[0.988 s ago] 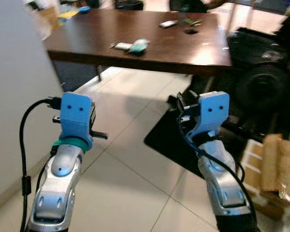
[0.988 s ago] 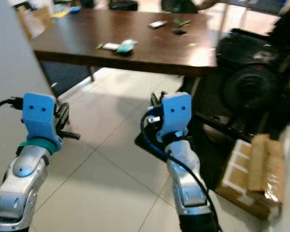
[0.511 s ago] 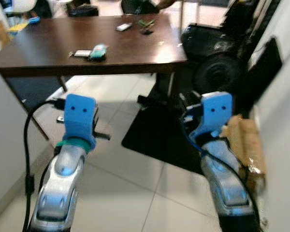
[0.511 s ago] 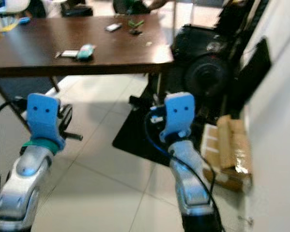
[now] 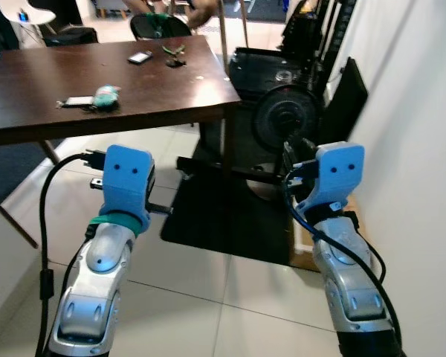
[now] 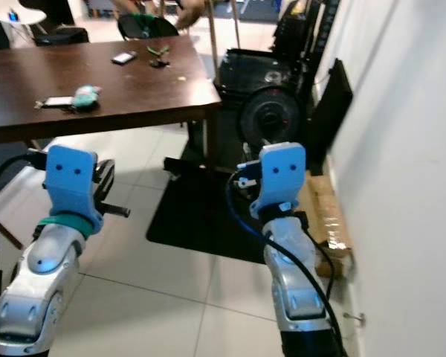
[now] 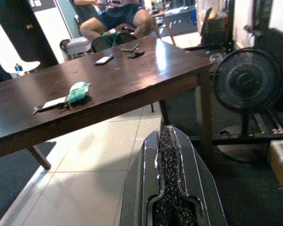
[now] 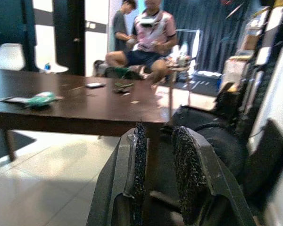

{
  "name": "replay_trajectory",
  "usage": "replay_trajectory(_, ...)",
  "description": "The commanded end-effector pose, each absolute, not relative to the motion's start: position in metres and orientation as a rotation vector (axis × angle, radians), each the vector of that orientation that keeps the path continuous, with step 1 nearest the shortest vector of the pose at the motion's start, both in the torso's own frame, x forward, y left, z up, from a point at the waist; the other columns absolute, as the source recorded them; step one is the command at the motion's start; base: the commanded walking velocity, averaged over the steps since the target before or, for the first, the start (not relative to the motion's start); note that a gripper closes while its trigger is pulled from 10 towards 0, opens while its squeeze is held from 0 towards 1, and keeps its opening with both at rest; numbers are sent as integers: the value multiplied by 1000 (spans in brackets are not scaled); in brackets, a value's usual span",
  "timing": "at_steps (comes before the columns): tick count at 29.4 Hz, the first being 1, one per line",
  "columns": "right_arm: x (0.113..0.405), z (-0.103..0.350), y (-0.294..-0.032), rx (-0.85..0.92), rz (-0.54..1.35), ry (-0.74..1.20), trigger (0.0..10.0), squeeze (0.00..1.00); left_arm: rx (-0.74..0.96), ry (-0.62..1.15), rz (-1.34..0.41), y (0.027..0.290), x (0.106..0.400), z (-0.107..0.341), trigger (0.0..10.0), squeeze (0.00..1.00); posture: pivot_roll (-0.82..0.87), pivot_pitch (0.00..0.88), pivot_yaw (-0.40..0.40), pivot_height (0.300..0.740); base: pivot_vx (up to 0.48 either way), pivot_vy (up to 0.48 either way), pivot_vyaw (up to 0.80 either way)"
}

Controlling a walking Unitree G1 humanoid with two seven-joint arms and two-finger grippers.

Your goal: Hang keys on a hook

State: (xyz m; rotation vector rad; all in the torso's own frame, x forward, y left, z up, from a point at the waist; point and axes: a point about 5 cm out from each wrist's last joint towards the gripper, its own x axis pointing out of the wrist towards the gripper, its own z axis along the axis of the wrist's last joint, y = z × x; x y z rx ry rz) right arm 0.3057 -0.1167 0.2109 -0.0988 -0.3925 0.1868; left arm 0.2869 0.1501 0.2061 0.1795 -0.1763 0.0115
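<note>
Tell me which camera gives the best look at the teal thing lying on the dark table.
The left wrist view: the teal object is nearest and sharpest there, beside a flat card on the dark table. The right wrist view shows it blurred; both eye views show it small, far off.

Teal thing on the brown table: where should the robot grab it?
Probably take the teal thing at its plump middle, pinched across its narrow width from straight above. It lies flat on the table, so fingers cannot slip under it. A white card lies close at one end, so stay off that end.
</note>
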Motion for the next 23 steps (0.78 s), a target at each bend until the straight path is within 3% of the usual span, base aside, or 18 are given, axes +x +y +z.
replay_trajectory(1,305,209,-120,-101,179,-387,10000,0,192,-166,17,151,287,203,10000,0,-104,30,114,740,480,0,0)
replay_trajectory(23,310,181,-116,-62,218,-217,10000,0,228,-132,25,157,286,192,10000,0,-87,30,99,740,478,0,0)
